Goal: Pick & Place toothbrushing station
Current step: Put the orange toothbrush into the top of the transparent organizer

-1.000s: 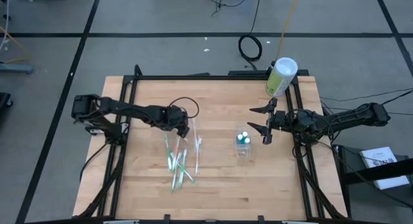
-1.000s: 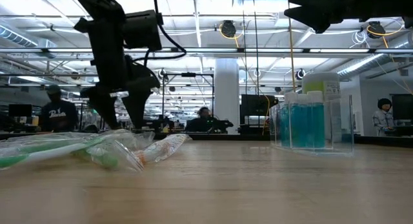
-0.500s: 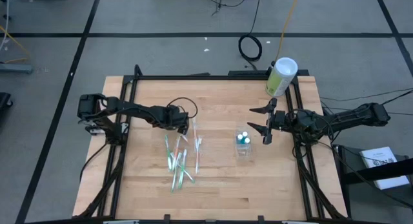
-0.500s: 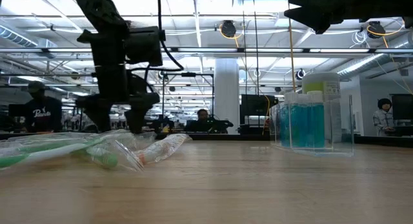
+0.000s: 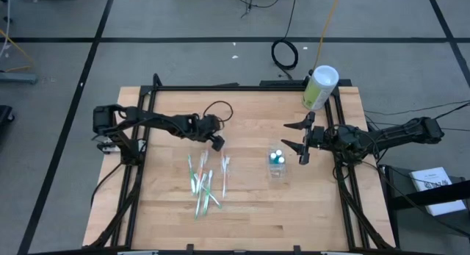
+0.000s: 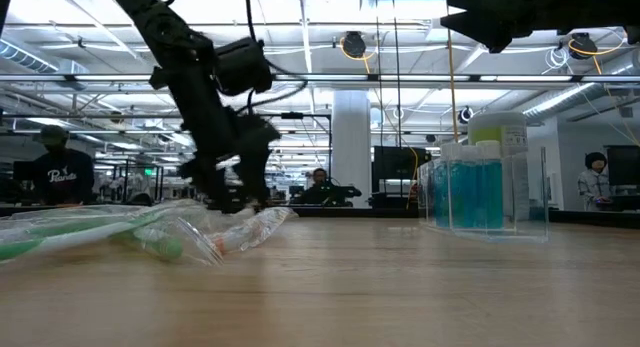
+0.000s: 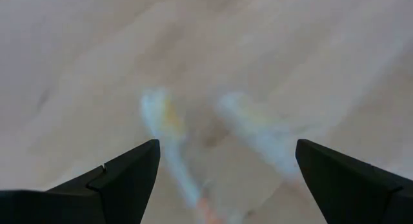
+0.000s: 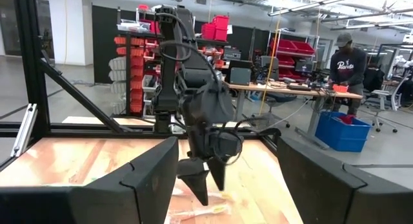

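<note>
while over toothbrushes [image 5: 205, 178] | left claw [image 5: 215, 142] open, empty | right claw [image 5: 299, 141] open by cup [image 5: 277, 164]

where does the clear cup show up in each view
High view: the clear cup stands right of centre, just beside the open right tool.
Low view: at the right, with blue-tinted contents.
Left wrist view: not in it.
Right wrist view: not in it.
Shared landmark: the pale-green canister, at the far right corner from above, directly behind the cup in the low view.
</note>
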Robot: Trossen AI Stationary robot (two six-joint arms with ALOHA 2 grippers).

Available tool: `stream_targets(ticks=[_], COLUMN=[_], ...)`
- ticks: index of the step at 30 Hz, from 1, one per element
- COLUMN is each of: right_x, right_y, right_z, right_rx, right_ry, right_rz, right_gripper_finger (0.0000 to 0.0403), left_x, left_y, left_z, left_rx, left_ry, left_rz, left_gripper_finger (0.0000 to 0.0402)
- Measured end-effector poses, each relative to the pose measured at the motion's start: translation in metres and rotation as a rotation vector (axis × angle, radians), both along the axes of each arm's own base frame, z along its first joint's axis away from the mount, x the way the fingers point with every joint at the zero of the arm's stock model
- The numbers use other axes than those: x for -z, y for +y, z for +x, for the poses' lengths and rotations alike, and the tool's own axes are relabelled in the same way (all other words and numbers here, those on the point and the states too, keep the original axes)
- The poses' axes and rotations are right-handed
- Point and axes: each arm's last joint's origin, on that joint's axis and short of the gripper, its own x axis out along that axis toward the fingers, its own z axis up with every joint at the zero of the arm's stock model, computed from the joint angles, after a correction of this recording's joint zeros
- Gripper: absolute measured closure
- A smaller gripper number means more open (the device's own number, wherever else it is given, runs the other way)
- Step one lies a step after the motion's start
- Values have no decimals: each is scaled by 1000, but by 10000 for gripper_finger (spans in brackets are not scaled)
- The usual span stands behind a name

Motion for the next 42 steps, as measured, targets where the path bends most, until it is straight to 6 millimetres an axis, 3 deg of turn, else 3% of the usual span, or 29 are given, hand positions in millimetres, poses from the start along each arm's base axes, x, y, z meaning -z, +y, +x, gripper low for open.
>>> stream_targets(ticks=[4,8,16,21,29,35,38,42], right_x=[0,0,0,0,0,1,0,0], right_y=[0,0,0,0,0,0,0,0], right_z=[0,0,0,0,0,0,0,0], right_rx=[0,0,0,0,0,-1,-1,-2], right_ry=[0,1,1,2,1,6,3,-1], right_rz=[1,1,0,-1,1,1,4,13], right_gripper_finger=[149,149,149,149,149,149,149,149], left_x=[-8,-10,-3,4,23,20,16,15], left_y=[-3,-13,-44,-58,-62,-59,-59,-59], left_z=[9,6,-12,-12,-4,-4,-5,-5], left_rx=[137,179,-94,-152,-170,-187,-190,-190], left_ry=[-87,20,231,267,282,270,253,248], left_rz=[32,-14,-185,-83,-88,-98,-100,-101], left_gripper_finger=[37,37,37,37,37,38,57,110])
